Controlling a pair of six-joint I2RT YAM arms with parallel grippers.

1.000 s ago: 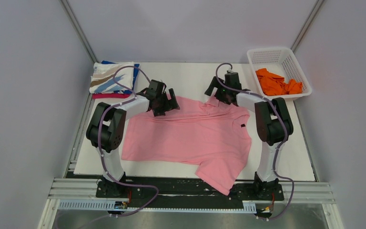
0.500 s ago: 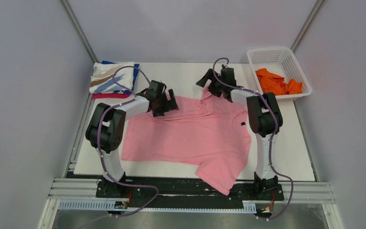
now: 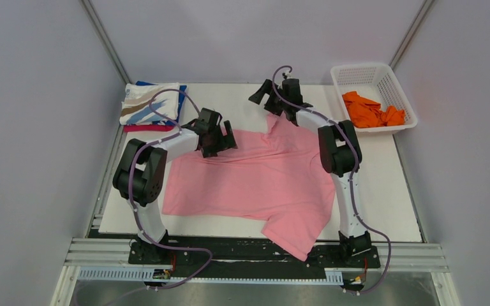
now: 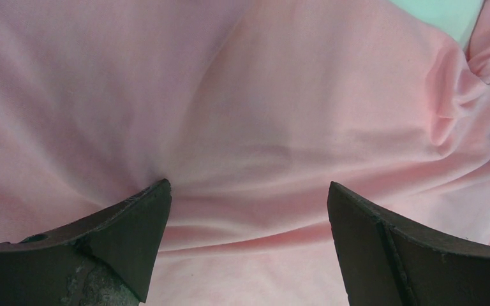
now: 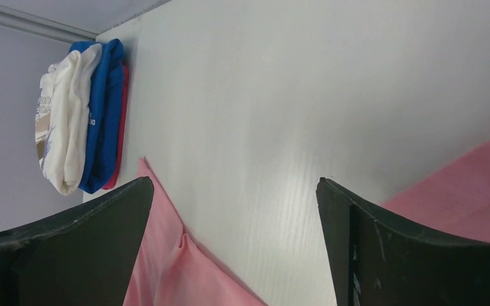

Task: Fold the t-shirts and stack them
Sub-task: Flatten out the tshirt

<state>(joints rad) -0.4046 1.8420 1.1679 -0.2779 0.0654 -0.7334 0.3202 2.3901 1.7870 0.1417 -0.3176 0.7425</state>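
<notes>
While both pairs of jaws stand spread wide with nothing between them, the left gripper [image 4: 249, 191] points its 2 fingertips down at the pink t-shirt [image 3: 255, 185], and soft creases in the cloth run across the gap. Whether the tips press into the cloth cannot be told. This gripper sits at the far left part of the shirt, near its far edge.

The right gripper [image 5: 233, 185] hangs released over the bare white table [image 3: 242, 99], just beyond the shirt's far edge. Its wrist view shows the folded stack at the upper left, much bare table, and a pink edge and a raised fold low in the frame.

The pink t-shirt lies spread flat in the middle of the table, with 1 sleeve hanging over the near edge between the arm bases.

At the far left corner sits a folded stack of 3: a white streaked t-shirt [image 3: 148, 102] on top, a blue t-shirt [image 5: 105, 115] under it and a magenta t-shirt [image 3: 145, 128] at the bottom. At the far right a white lattice basket [image 3: 357, 67] holds a crumpled orange t-shirt [image 3: 373, 111].
</notes>
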